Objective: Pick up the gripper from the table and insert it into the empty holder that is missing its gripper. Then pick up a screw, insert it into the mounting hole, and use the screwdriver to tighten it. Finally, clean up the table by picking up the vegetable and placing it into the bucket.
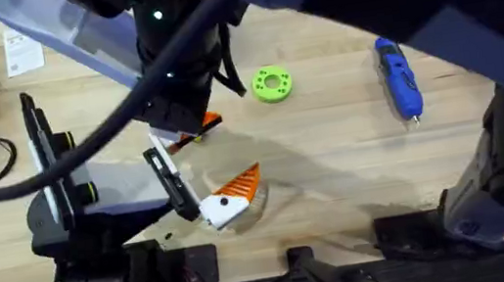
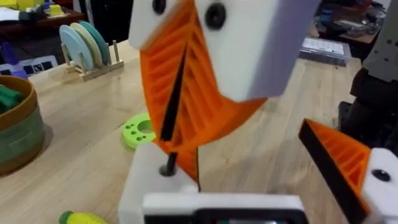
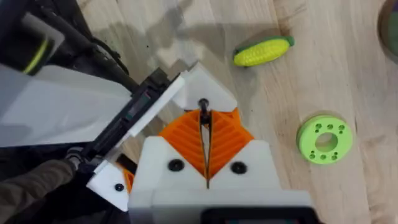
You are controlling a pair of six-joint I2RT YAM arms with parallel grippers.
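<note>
1. My right gripper (image 3: 204, 121) has its orange ribbed pads pressed together on a thin black screw (image 3: 203, 104). The screw pokes out just past the fingertips.
2. The screw's end meets the holder (image 2: 149, 183), the white block on one jaw of the left gripper (image 2: 261, 180). It sits right at the hole in that block's top face.
3. The left gripper's jaws stand wide apart. The opposite jaw carries its orange pad (image 2: 339, 158), and the right gripper's fingers hang over the holder side.
4. Some orange shows tight against the holder's inner face. I cannot tell whether that is the loose gripper piece or my right gripper's own pads.
5. The vegetable (image 3: 262, 51) lies flat on the table (image 1: 335, 169), outside the left jaws, beyond the holder.
6. The green disc (image 3: 324, 138) sits near the right fingertips, off to one side and clear of them.
7. The bucket (image 2: 18, 134) stands farther out beyond the holder jaw, with something green inside.
8. The screwdriver (image 1: 398, 76) lies well apart from both sets of jaws.
</note>
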